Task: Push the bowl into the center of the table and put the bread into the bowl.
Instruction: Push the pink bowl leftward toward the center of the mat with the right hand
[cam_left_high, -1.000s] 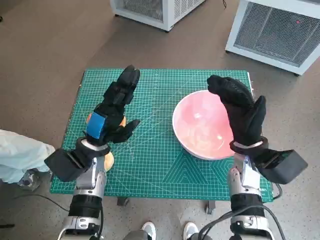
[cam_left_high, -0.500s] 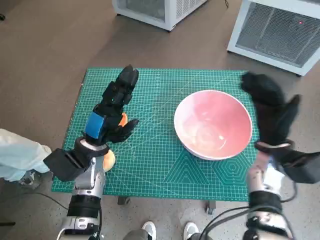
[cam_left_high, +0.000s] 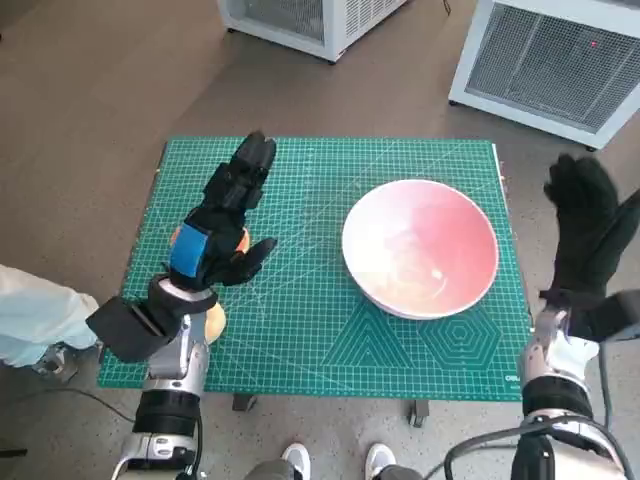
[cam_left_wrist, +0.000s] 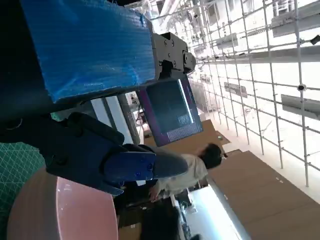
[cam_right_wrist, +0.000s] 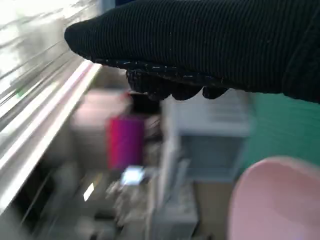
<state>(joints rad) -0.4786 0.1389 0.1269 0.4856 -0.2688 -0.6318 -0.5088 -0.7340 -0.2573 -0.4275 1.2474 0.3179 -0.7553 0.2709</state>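
The pink bowl (cam_left_high: 420, 247) stands on the right half of the green mat (cam_left_high: 310, 330); its rim also shows in the left wrist view (cam_left_wrist: 55, 210) and the right wrist view (cam_right_wrist: 280, 200). An orange-brown piece of bread (cam_left_high: 214, 318) lies near the mat's front left, mostly hidden under my left forearm. My left hand (cam_left_high: 222, 218) hovers over the mat's left side, fingers stretched out, holding nothing. My right hand (cam_left_high: 590, 225) is raised off the table's right edge, fingers spread, empty and apart from the bowl.
White ventilated cabinets (cam_left_high: 540, 55) stand on the floor behind the table. A person's pale sleeve (cam_left_high: 35, 315) shows at the left edge, and shoes (cam_left_high: 300, 462) at the front. In the left wrist view a person (cam_left_wrist: 190, 167) sits by a screen.
My right hand has swung from over the bowl's right rim out to the right, past the table edge. The bowl and my left hand stay about where they were.
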